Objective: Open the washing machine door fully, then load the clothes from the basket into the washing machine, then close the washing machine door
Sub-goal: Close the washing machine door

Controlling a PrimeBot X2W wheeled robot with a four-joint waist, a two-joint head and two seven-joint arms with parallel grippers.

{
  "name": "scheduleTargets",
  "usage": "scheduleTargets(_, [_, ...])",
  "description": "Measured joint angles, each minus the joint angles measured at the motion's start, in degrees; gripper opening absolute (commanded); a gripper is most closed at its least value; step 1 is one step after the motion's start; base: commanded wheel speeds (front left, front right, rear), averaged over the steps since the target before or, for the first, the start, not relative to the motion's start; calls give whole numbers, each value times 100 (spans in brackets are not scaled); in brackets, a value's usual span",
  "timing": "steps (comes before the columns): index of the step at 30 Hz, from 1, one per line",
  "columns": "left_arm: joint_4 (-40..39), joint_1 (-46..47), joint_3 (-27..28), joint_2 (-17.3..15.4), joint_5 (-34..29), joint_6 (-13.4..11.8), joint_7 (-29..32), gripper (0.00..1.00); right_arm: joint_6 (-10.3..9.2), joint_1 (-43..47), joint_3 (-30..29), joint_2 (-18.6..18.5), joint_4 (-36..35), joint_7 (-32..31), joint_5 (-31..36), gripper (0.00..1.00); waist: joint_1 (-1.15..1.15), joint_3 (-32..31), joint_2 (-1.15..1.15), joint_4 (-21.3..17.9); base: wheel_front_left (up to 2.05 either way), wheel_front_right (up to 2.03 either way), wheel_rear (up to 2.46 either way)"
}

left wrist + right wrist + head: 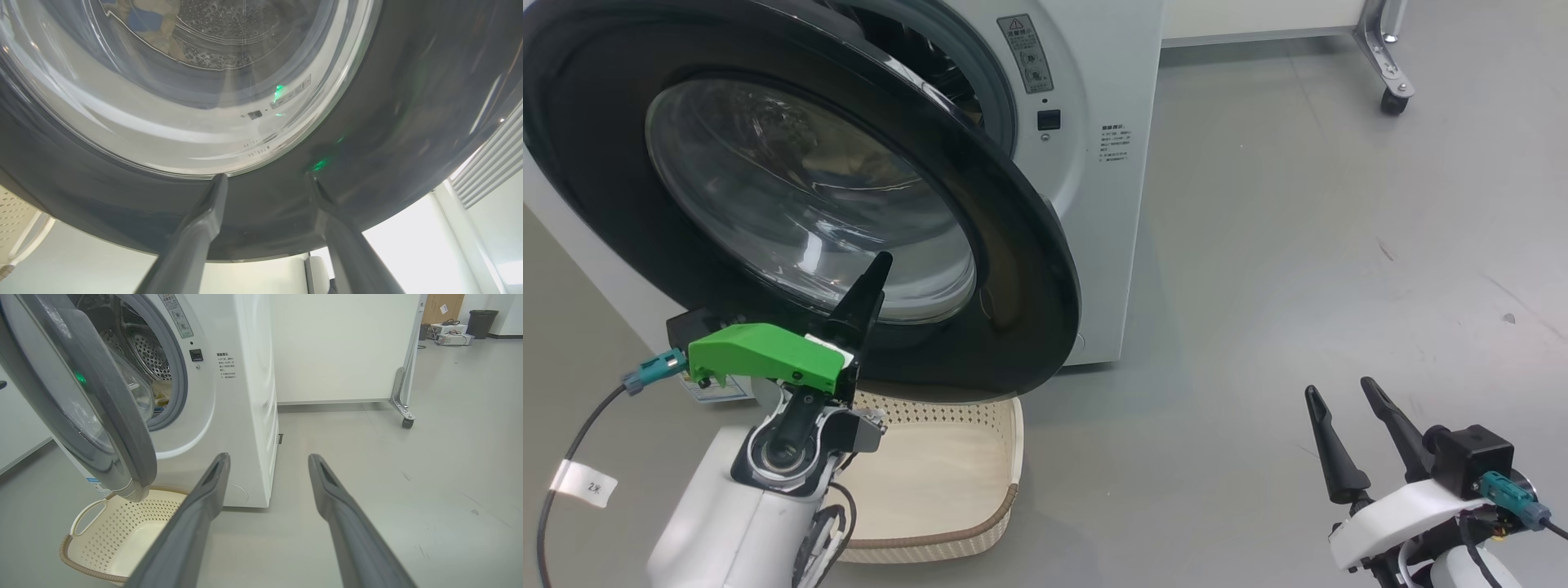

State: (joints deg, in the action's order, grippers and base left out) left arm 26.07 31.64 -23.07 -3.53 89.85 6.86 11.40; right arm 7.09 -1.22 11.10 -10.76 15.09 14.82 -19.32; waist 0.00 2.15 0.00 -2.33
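Two things worry me most while the washing machine door (1013,245) hangs half open over the basket (1005,498), which looks empty. First, my left gripper (265,177) has its fingers spread with nothing between them, tips seemingly against the door's glossy black rim just below the glass bowl. That surface gives little bite, so an off-centre push could let the tips skid down off the edge and the door swing away from me. Second, the clothes (163,32) show through the glass as a cream and blue patch inside the washing machine (1111,204), and I cannot tell how near they lie to the grey seal (179,388). A piece trailing over it would get pinched and keep the door from shutting. The door's lower edge passes close above the basket's rim, so a downward push might snag it. My right gripper (1339,388) hangs with fingers parted and empty over the floor, well apart from the machine, too far to steady anything quickly.
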Motion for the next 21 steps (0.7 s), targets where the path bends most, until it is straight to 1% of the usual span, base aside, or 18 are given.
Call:
scheduleTargets(2, [-4, -51, -49, -68, -86, 1, -96, 100, 0, 1, -1, 1, -1, 0, 1, 100, 0, -13, 0, 40, 0, 0, 0])
scheduleTargets(6, [-30, -159, -159, -194, -468, 4, -349, 100, 0, 3, 25, 13, -3, 0, 4, 100, 0, -46, 0, 108, 0, 0, 0])
scheduleTargets(9, [-62, -273, -313, -392, -881, 5, -567, 100, 0, 3, 43, 30, -5, 0, 7, 100, 0, -64, 0, 131, 0, 0, 0])
scheduleTargets(21, [2, -550, -945, -861, -2590, 9, -1716, 100, 0, 14, 5, 33, -18, 0, 8, 100, 0, -63, 0, 239, 0, 0, 0])
